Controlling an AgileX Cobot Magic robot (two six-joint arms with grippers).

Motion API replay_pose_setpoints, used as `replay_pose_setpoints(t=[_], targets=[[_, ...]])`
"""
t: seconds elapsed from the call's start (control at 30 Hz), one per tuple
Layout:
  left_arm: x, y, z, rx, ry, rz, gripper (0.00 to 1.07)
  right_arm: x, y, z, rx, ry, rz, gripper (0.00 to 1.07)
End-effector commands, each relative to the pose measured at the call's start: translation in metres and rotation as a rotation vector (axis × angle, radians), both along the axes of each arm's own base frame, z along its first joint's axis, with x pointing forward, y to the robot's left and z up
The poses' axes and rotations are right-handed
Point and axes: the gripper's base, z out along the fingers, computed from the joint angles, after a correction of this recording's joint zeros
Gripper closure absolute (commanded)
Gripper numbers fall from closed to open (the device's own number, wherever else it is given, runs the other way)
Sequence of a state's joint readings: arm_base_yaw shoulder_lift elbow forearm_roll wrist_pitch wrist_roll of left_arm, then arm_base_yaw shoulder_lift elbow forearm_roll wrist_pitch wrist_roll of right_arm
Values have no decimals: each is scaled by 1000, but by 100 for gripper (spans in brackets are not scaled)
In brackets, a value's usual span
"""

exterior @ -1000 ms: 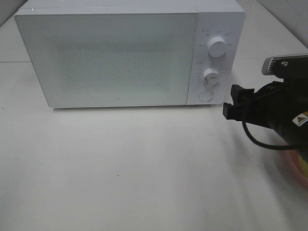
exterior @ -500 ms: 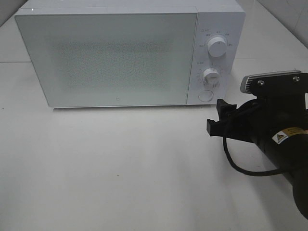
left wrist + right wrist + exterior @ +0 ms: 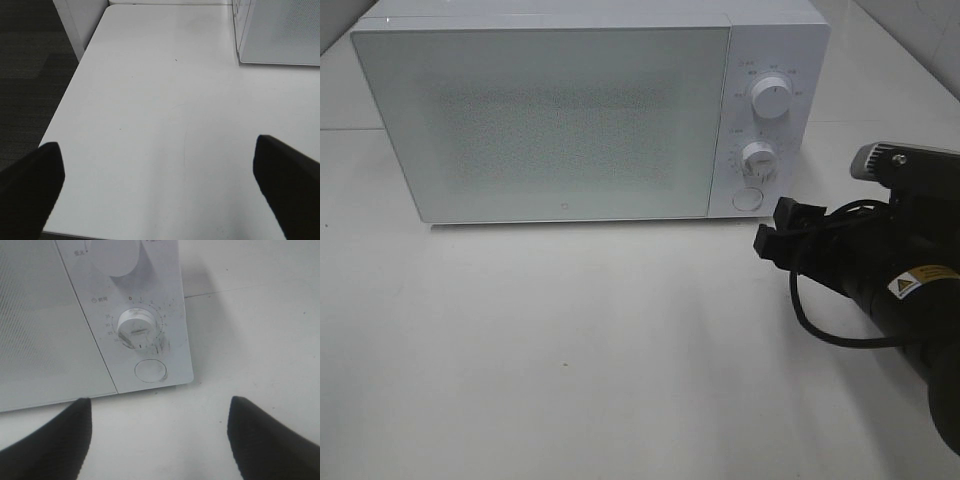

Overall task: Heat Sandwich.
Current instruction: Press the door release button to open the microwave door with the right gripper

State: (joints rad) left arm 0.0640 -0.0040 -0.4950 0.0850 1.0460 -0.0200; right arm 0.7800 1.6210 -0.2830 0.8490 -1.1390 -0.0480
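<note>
The right gripper [image 3: 772,226] hangs with its jaws spread wide and nothing between them, aimed at the control panel of the microwave [image 3: 590,110]. The round button [image 3: 150,371] lies just ahead of the gap, about midway between the jaws, with the timer dial [image 3: 136,328] beyond it. That aim is probably meant for pressing the button to release the shut door [image 3: 470,150]. The left gripper [image 3: 157,150] is likewise spread and empty over the table [image 3: 150,90] (probably waiting its turn). The sandwich shows in no view, so it lies between neither pair of jaws.
</note>
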Motion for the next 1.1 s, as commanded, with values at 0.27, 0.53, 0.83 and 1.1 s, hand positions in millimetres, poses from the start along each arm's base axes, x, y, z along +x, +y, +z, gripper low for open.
replay_pose_setpoints(t=[0.27, 0.53, 0.83, 1.1], targets=[[-4, 0, 0, 6, -37, 4, 9, 0, 1, 1, 488, 11, -146, 35], [-4, 0, 0, 6, -37, 4, 9, 0, 1, 1, 917, 27, -281, 35], [-4, 0, 0, 6, -37, 4, 9, -1, 0, -2, 1083, 54, -353, 60], [-4, 0, 0, 6, -37, 4, 9, -3, 2, -6, 1075, 112, -368, 107]])
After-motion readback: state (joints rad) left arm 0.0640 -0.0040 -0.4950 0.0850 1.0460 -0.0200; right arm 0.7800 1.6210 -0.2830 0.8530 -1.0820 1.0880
